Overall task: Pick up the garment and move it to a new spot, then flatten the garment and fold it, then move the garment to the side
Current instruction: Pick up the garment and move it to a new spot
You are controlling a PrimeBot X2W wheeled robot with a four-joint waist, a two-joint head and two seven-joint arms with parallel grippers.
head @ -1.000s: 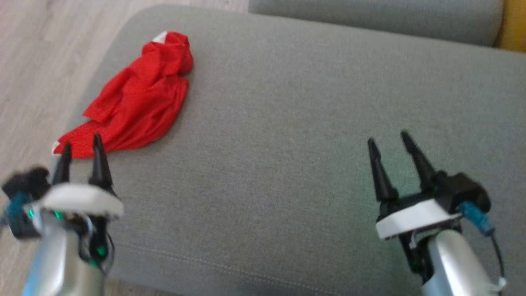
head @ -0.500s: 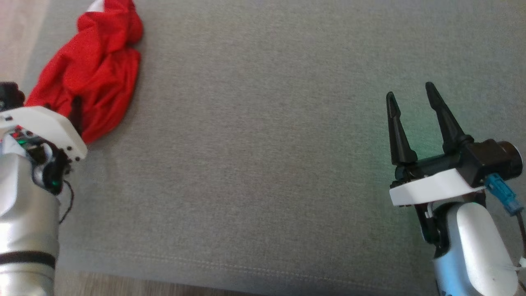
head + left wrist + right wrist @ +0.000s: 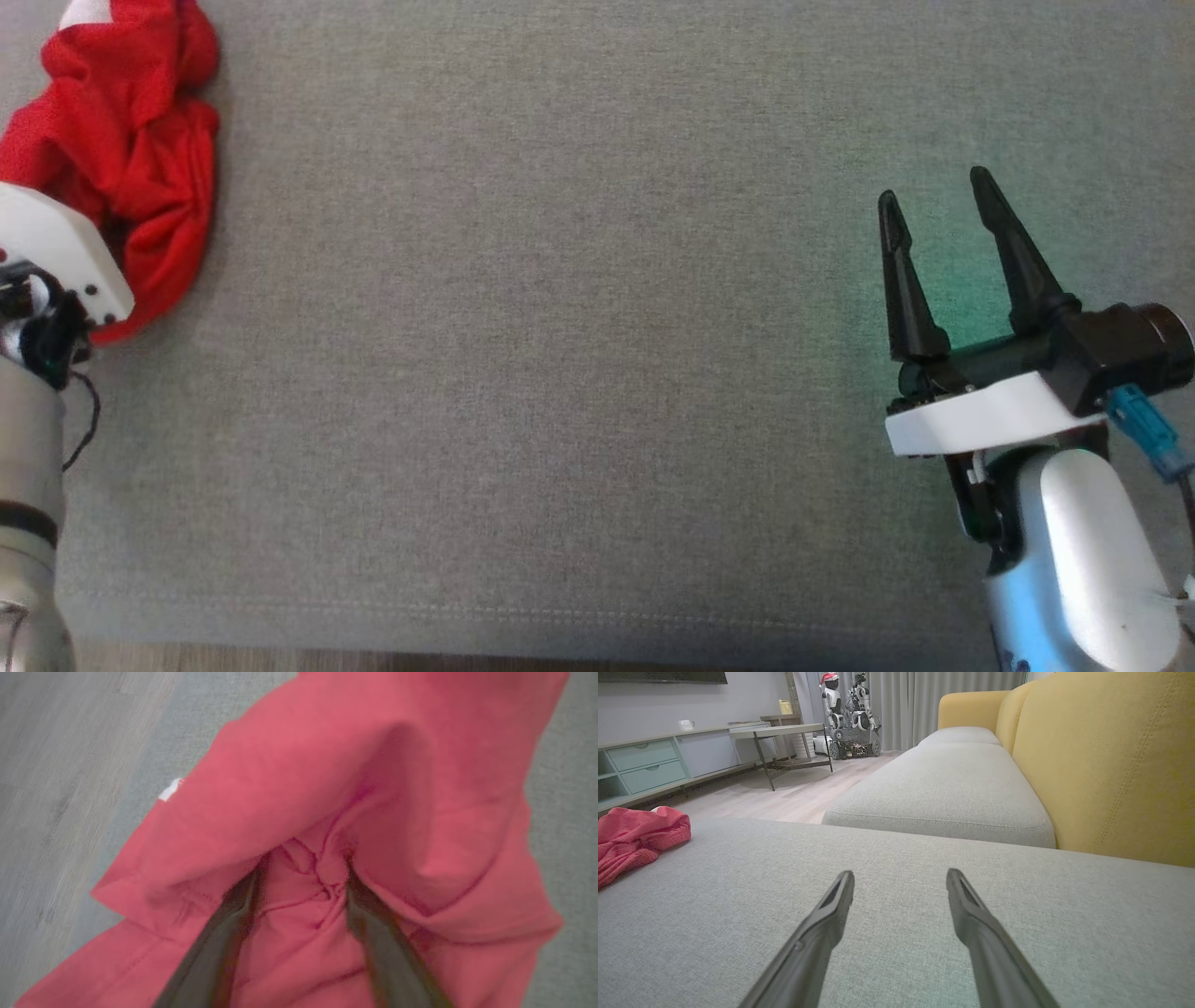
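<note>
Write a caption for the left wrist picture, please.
Open left gripper straddles a fold of the red garment on the grey sofa.

No readable text, labels or signs

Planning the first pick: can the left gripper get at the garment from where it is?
Probably yes. The left gripper is open, its fingers pressed into the folds of the garment at the left end of the cushion; a fold lies between them.
</note>
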